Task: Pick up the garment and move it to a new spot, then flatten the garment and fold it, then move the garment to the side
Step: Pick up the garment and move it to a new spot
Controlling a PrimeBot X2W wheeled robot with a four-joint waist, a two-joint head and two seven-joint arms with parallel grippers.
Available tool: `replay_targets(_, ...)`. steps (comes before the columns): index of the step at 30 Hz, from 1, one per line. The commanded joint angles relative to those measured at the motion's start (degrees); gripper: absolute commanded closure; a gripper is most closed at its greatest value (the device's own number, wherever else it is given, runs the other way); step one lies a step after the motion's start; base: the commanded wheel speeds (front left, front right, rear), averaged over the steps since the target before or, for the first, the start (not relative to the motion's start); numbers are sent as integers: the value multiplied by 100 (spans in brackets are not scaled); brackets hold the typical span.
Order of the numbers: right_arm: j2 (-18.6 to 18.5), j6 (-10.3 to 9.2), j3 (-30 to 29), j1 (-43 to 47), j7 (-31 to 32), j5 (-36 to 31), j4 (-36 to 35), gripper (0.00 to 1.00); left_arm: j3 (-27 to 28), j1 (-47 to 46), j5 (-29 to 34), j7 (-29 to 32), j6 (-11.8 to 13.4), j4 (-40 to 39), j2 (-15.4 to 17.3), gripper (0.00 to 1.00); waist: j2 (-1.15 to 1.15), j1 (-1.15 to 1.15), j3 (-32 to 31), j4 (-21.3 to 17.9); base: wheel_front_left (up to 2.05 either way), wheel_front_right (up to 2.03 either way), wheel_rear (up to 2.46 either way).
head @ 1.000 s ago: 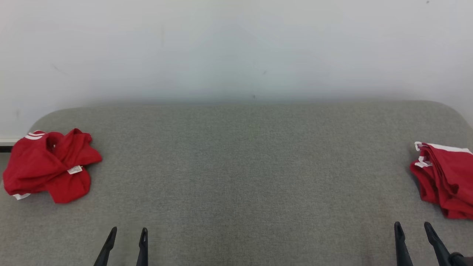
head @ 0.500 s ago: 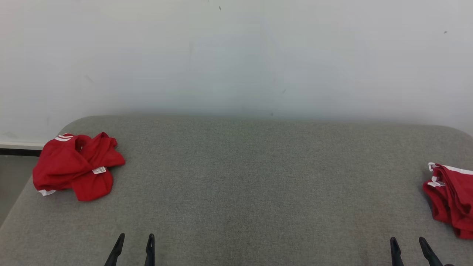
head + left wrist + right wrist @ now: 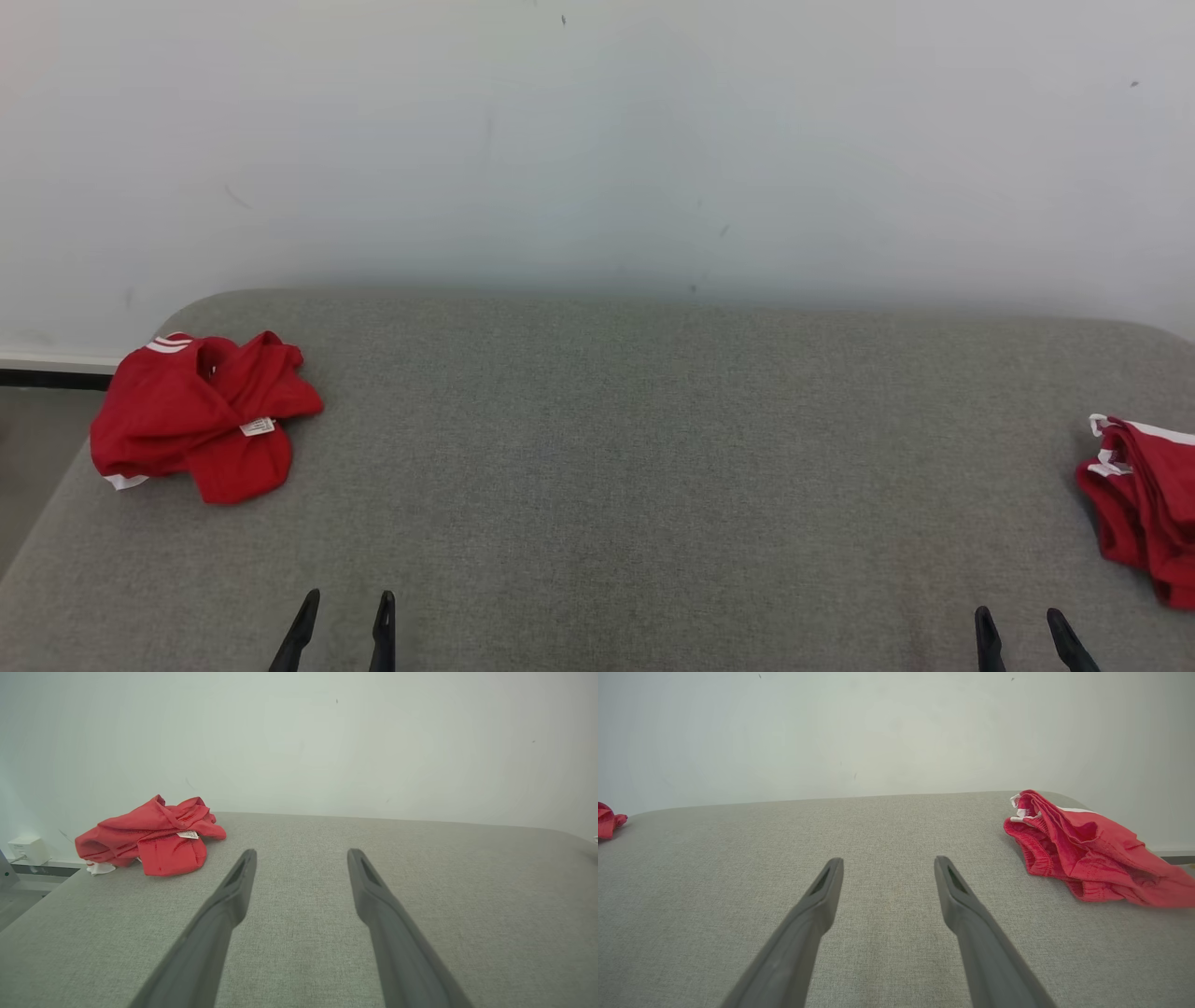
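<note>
Left garment: red cloth crumpled into a loose heap. It has two white stripes on its far edge, a small white label facing up and a scrap of white trim at its near left corner.
Left garment, place: at 9 o'clock on the worktop, close to the left edge and near the rounded far corner.
Left hand: at 7 o'clock in the head view. Its two dark fingers are spread apart with nothing between them, over bare grey cloth. The left garment lies at its 10 o'clock, well apart.
Worktop: grey woven covering with rounded far corners. A pale wall stands behind it at 12 o'clock.
Right hand: at 5 o'clock in the head view. Its fingers are parted and it is released, gripping nothing.
Right garment: red cloth bunched in soft folds, with white trim at its far end. The right wrist view shows a gathered, elastic-looking hem.
Right garment, place: at 3 o'clock on the worktop, by the right edge, partly cut off by the head view's border. It lies at the right hand's 1 o'clock, apart from it.
</note>
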Motion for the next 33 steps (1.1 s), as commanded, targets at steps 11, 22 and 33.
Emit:
replay_targets(11, 89, -16, 61, 115, -30, 60, 34, 0, 57, 99, -8, -18, -2, -21, 17, 0, 0, 0, 25, 779, 0, 0, 0)
replay_targets(22, 190, -16, 241, -83, -104, 92, 103, 0, 209, 152, 39, -18, -1, -134, 185, 0, 0, 0, 144, 1954, 0, 0, 0)
replay_targets(33, -1, -16, 947, -860, 2, 72, 336, 0, 1048, 520, -21, -19, 71, -675, -49, 0, 0, 0, 618, 2462, 0, 0, 0)
